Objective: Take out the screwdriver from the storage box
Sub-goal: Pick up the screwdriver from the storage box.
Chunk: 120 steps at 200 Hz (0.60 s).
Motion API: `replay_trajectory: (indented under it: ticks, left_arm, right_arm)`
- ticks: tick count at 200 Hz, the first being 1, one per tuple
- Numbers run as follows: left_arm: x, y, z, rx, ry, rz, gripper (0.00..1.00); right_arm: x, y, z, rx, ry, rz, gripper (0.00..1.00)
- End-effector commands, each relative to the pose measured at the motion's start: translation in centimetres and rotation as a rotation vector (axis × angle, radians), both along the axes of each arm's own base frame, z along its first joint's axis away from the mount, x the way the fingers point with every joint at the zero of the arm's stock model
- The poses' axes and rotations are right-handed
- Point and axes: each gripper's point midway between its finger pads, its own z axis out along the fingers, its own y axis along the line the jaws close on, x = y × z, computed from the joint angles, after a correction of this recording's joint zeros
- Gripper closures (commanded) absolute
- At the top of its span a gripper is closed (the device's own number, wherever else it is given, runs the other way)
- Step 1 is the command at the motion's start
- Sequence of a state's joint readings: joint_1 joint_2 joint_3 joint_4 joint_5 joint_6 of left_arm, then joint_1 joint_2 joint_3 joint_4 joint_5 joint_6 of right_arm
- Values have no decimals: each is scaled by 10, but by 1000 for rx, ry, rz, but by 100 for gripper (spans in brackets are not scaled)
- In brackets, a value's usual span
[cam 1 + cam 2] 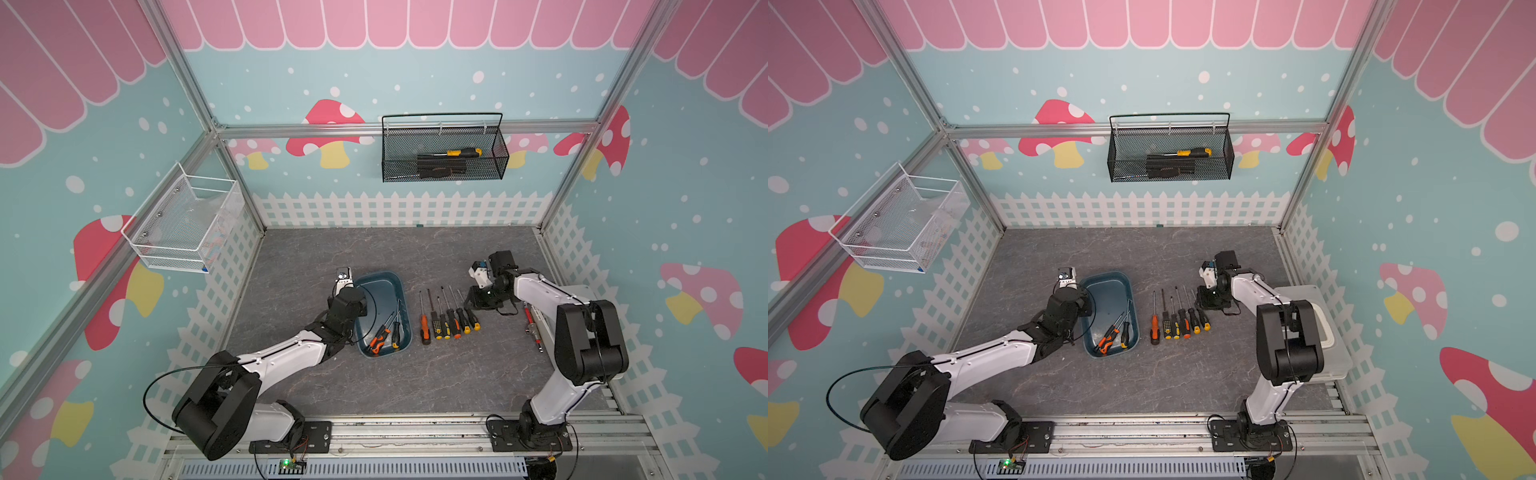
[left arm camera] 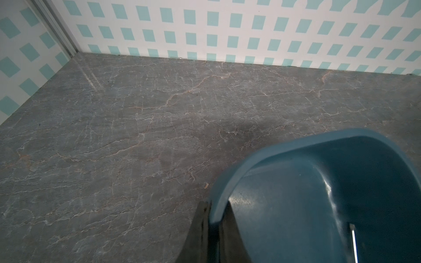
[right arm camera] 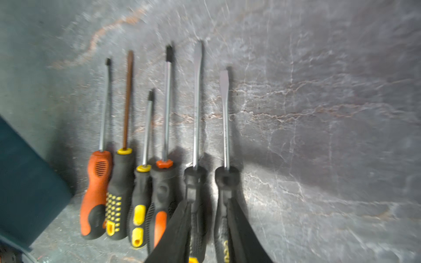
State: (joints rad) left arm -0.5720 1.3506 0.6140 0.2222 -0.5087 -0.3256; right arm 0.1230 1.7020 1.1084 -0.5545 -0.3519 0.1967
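Six screwdrivers (image 1: 449, 318) already lie in a row on the tabletop (image 1: 374, 386) beside the storage box (image 1: 378, 275); about three more screwdrivers (image 1: 384, 334) wait inside it. Your left pincer (image 2: 216, 205) is pinched on the box's rim. Your right pincer (image 3: 208, 200) stands slightly parted, low over the row's two end handles, gripping nothing that shows.

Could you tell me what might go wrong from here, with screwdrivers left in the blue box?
The fingers of the right gripper straddle the end handles of the row of screwdrivers; lifting away could knock them askew.
The screwdrivers in the storage box lie bunched together, so the next grasp might catch two.
The left gripper pinches only the rim of the storage box, so the box may slip or shift.
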Motion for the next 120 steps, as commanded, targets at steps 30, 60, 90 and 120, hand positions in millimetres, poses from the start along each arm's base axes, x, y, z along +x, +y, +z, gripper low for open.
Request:
replay_trajectory:
  ticks: [30,60,90,120]
  left_arm:
    - [-1,-1,3,29,-1,-4,100]
    - [-1,-2,3,28,-2,-4,100]
    - [0,-4,4,31,-4,-4,100]
    - [-1,-5,5,36,-5,-2,100]
  right_arm:
    - [-9,1,52,46,-94,-40,67]
    - [-20,15,91,54,-186,-33,64]
    - [-36,48,113,69,-236,22,63]
    - [-55,93,118,90,-263,90,61]
